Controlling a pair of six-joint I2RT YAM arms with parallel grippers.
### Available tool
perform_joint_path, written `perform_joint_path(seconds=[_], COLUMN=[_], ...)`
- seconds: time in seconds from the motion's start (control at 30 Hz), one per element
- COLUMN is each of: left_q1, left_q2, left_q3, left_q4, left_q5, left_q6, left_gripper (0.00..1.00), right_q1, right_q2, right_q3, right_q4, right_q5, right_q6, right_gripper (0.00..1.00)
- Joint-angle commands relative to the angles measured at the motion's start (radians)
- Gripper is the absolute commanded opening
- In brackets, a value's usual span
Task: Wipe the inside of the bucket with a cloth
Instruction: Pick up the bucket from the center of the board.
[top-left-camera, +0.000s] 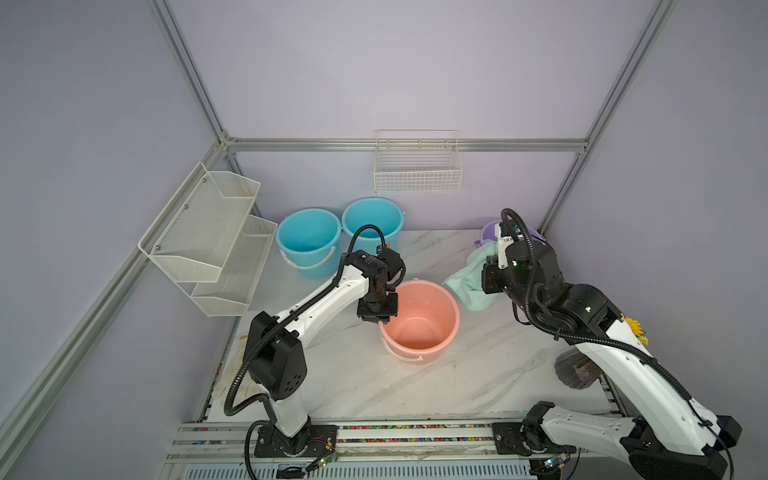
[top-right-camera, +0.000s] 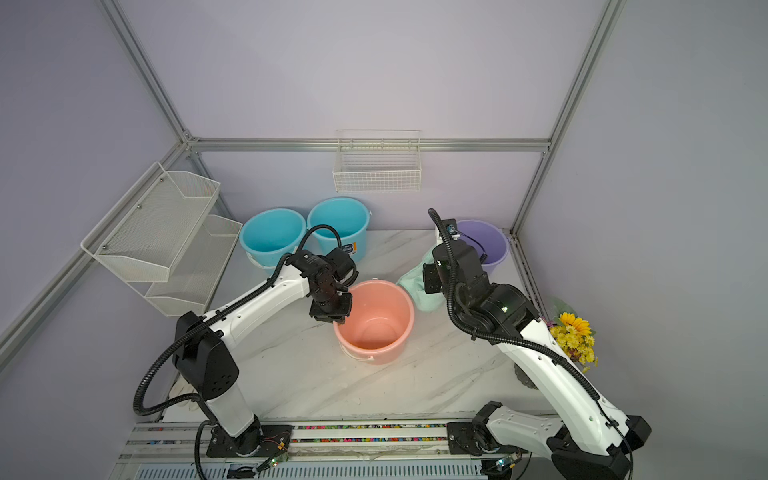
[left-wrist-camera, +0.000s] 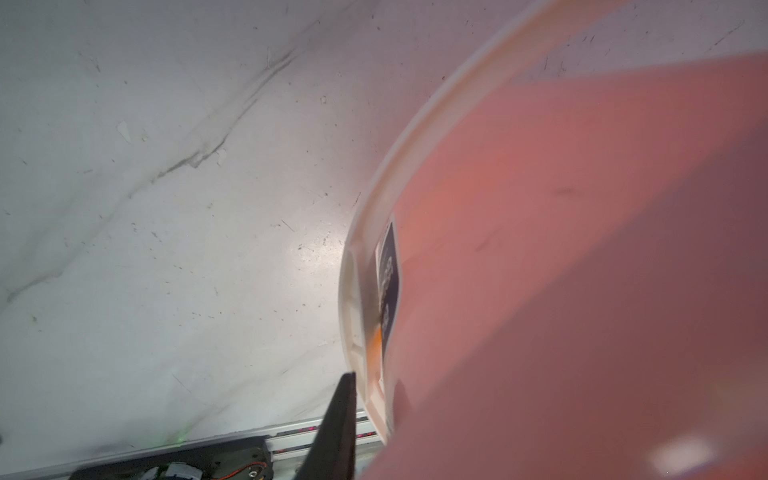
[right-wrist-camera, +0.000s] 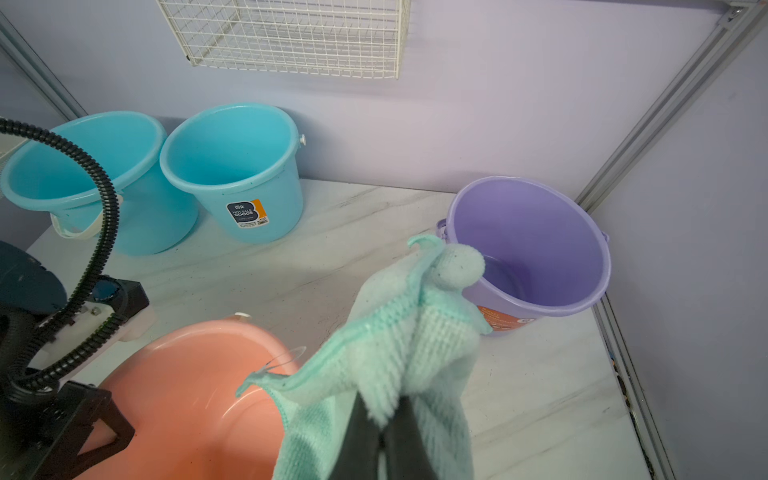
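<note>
The pink bucket (top-left-camera: 424, 328) (top-right-camera: 378, 324) stands upright mid-table. My left gripper (top-left-camera: 376, 318) (top-right-camera: 330, 318) points down over its near-left rim. In the left wrist view this gripper (left-wrist-camera: 376, 382) straddles the wall: one black finger (left-wrist-camera: 338, 419) lies outside by the white handle (left-wrist-camera: 353, 316), while the other shows as a shadow through the pink wall (left-wrist-camera: 582, 291). The jaws are closing on the rim. The mint-green cloth (top-left-camera: 469, 284) (top-right-camera: 415, 286) (right-wrist-camera: 415, 332) hangs bunched from my right gripper (right-wrist-camera: 384, 409), shut on it, just right of and above the bucket.
Two blue buckets (top-left-camera: 309, 241) (top-left-camera: 372, 220) stand at the back left, and a purple bucket (top-right-camera: 484, 241) at the back right. A wire basket (top-left-camera: 417, 166) hangs on the rear wall and mesh shelves (top-left-camera: 212, 237) on the left. Yellow flowers (top-right-camera: 575, 336) sit at the right edge.
</note>
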Motion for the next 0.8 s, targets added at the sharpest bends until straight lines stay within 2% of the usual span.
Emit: perform_joint_path(seconds=[0.0,0.17,0.33,0.5,0.6,0.77], left_q1=[-0.004,-0.004,-0.004,-0.004,-0.004,-0.004], left_q2=[-0.054,-0.045,-0.045,-0.068,-0.064,-0.069], left_q3=[0.036,0.088,0.148,0.112,0.099,0.042], left_q4=[0.011,0.024,0.082,0.207,0.232,0.272], left_q5=[-0.047,-0.097,-0.134,-0.093,-0.089,-0.075], left_q6=[0.017,0.070,0.112,0.142,0.151,0.174], left_gripper=[0.10,0.00,0.00,0.00,0.00,0.00], right_q1=[-0.004,-0.004,-0.003,0.003,0.009,0.014], right_q2=[0.011,0.013,0.017,0.020,0.027,0.007], right_q3=[0.016,0.010,0.012,-0.021,-0.055,-0.176], right_q4=[-0.002,0.052,0.131,0.201,0.214,0.286], right_q5=[-0.035,-0.153,-0.397,-0.651,-0.668,-0.637], right_q6=[0.020,-0.017,-0.108,-0.180,-0.231,-0.397], right_gripper=[0.00,0.00,0.00,0.00,0.00,0.00])
